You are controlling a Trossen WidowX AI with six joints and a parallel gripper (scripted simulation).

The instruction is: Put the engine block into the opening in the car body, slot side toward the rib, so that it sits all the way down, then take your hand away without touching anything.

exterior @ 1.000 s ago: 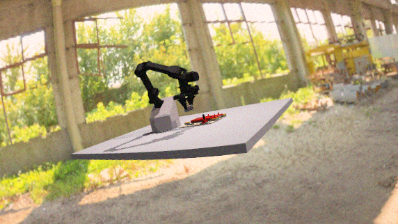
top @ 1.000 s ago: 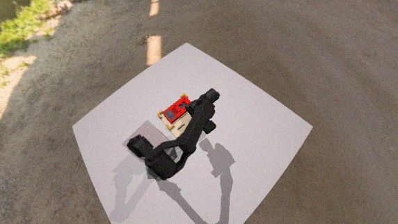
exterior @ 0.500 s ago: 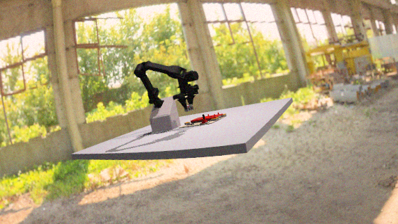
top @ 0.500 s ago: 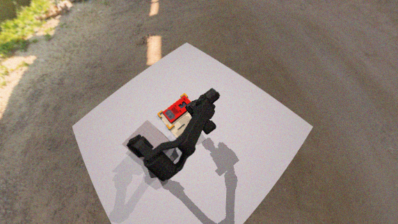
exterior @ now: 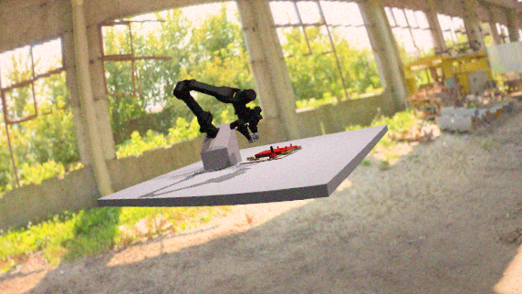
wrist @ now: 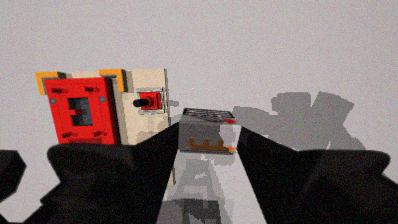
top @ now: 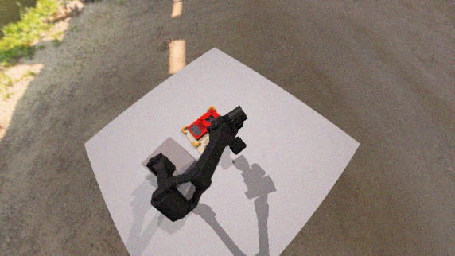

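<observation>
The engine block is grey, with a dark ribbed top and orange pipes on its side. My gripper is shut on it and holds it above the table. The red car body lies left of the block in the wrist view. The opening is a dark rectangle in the body, with a small red rib at its left side. The near end of the body is hidden by my finger in the wrist view. The arm hides the block in the top view. The slot side cannot be made out.
The car body lies on a cream board with orange corner brackets. A red piece with a black peg stands on the board between body and block. A grey pedestal stands under the arm's base.
</observation>
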